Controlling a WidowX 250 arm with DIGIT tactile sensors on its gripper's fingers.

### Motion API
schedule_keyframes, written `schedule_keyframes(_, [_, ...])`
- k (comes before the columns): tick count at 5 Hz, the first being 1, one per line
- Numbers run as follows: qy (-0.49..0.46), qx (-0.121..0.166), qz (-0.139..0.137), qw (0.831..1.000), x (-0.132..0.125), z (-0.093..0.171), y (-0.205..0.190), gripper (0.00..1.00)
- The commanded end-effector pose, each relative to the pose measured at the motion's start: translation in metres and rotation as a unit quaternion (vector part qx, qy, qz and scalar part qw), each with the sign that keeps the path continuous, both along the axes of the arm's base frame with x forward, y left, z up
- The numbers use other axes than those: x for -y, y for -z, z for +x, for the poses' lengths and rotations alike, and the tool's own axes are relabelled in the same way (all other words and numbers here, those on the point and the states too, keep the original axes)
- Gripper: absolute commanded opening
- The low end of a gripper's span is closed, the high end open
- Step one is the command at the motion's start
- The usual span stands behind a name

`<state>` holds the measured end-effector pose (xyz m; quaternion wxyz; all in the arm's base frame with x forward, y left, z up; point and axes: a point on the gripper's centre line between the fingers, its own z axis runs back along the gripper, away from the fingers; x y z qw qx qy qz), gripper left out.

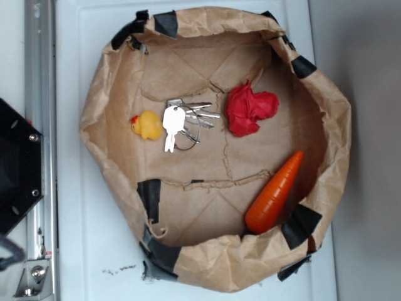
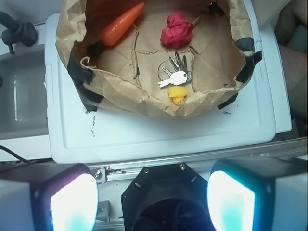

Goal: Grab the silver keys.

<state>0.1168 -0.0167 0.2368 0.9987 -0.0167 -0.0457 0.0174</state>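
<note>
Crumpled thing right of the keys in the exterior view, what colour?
Red; the crumpled lump shows best in the exterior view, apart from the silver keys.

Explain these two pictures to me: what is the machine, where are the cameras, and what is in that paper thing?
It is a small robot arm. One picture looks straight down from above; the other comes from a camera on the arm's wrist, so the two glowing fingers at the bottom belong to its tool, which is open and holds nothing. On a white board sits a paper bowl. Inside lie the keys, a yellow duck beside them, a red cloth and an orange carrot. The arm has yet to reach in.
</note>
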Motion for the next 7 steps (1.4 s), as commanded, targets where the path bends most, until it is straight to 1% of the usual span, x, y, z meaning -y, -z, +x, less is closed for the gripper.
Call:
schedule_keyframes(1, [0.0, 0.0, 0.0, 1.0, 0.0, 0.0, 0.0, 1.0])
schedule_keyframes(2, [-0.083, 0.001, 0.01, 0.997, 0.006, 0.037, 0.009, 1.0])
schedule_keyframes(3, [-0.152, -0.011, 0.052, 0.987, 0.011, 0.088, 0.046, 1.0])
schedule_keyframes(4, [-0.249, 0.011, 0.064, 0.966, 0.007, 0.136, 0.064, 1.0])
schedule_keyframes(5, [-0.354, 0.003, 0.05, 0.934, -0.01, 0.155, 0.086, 1.0])
schedule_keyframes(6, [-0.422, 0.015, 0.07, 0.904, -0.024, 0.149, 0.104, 1.0])
schedule_keyframes(7, [-0.46, 0.034, 0.061, 0.885, -0.028, 0.135, 0.113, 1.0])
